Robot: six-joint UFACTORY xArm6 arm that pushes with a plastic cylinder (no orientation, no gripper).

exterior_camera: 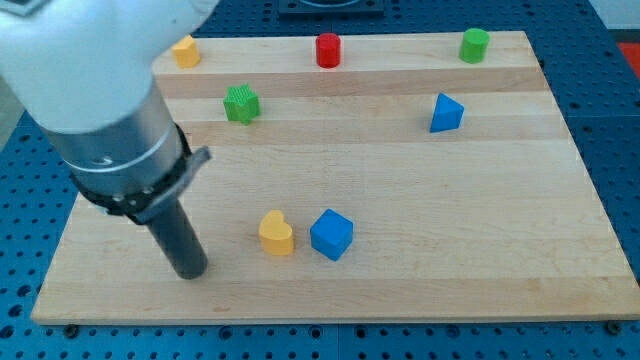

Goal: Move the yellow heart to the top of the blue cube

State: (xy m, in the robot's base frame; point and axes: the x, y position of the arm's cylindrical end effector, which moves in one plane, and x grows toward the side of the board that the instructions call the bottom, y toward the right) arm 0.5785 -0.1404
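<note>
A yellow heart [277, 234] lies on the wooden board [420, 280] near the view's bottom, left of centre. A blue cube [331, 234] sits just to its right, a small gap between them. My tip [191, 270] rests on the board to the left of the yellow heart and slightly lower, apart from it. The arm's large white and grey body fills the view's upper left.
A green star-shaped block [241, 104] lies upper left. A yellow block [185, 51] sits at the top left edge. A red cylinder [328, 50] is at top centre, a green cylinder [474, 45] at top right, a blue triangular block [446, 113] below it.
</note>
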